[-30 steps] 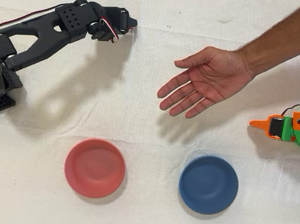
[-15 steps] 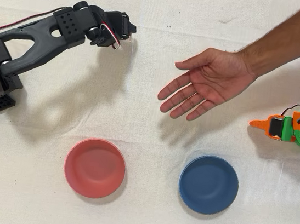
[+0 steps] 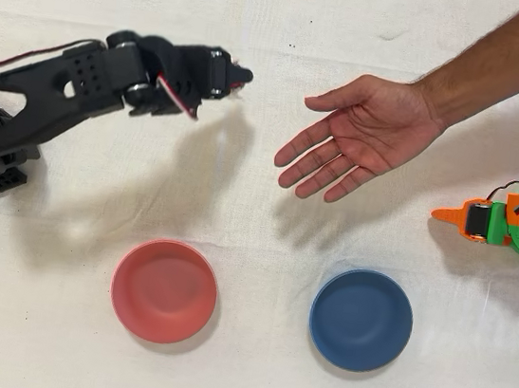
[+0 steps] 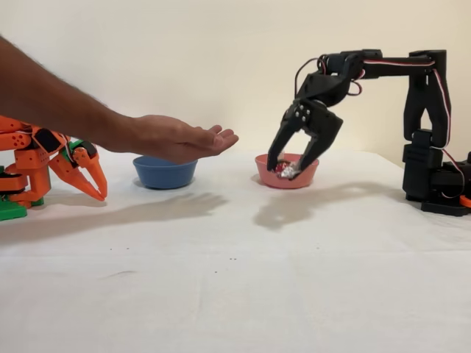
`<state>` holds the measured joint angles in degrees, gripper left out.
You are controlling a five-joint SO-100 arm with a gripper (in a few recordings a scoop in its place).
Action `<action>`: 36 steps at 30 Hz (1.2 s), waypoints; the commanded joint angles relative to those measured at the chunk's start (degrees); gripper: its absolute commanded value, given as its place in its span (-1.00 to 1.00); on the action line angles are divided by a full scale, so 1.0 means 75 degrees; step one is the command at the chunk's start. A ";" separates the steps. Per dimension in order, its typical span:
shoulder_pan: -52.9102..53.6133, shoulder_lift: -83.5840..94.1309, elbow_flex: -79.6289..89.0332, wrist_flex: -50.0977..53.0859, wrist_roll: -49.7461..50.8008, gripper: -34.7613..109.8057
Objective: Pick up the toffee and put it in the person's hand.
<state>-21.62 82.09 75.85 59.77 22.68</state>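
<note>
- The jaws of the black two-finger gripper [image 4: 288, 168] are closed on the tiny wrapped toffee [image 4: 288, 171], a dark red-brown centre in shiny, crinkled, whitish wrapper, which sits pinched between the fingertips in the fixed view.
- Seen from overhead, the gripper [image 3: 240, 79] shows only a small reddish and whitish speck at its tip, so the candy itself is hard to make out there.
- The jaws and the toffee hang clear of the counter; in the fixed view they stand in front of the round pink bowl [image 4: 287, 170] (not inside it, as the overhead view puts that bowl [image 3: 164, 291] well away from the jaws).
- The black jointed arm [image 3: 61, 101] stretches back from the jaws to its base at the left edge of the overhead view, red and white wires running along it.
- Facing the jaws across a gap of bare cloth is the person's bare open hand [image 3: 358, 137], palm up, fingers spread and pointing toward the jaws; hand and jaws do not touch.
- In the fixed view the hand [image 4: 180, 138] is held above the counter, with the forearm running off the left edge.
- The round blue bowl [image 3: 361, 319] lies beyond the hand, farther from the jaws than the pink one.
- The white cloth-covered counter [image 3: 235, 382] carries both bowls.
- The idle orange arm [image 3: 510, 220] rests farthest from the jaws.
</note>
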 commanded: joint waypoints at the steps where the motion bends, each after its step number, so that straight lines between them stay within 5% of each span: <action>1: 0.0375 0.1312 -0.0105 0.0035 -0.0105 -0.32; 22: 0.1570 0.1500 -0.0340 -0.1629 -0.0785 -0.32; 36: 0.1594 -0.0340 -0.2648 -0.1816 -0.0926 -0.32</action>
<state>-9.40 78.66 63.46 47.20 15.12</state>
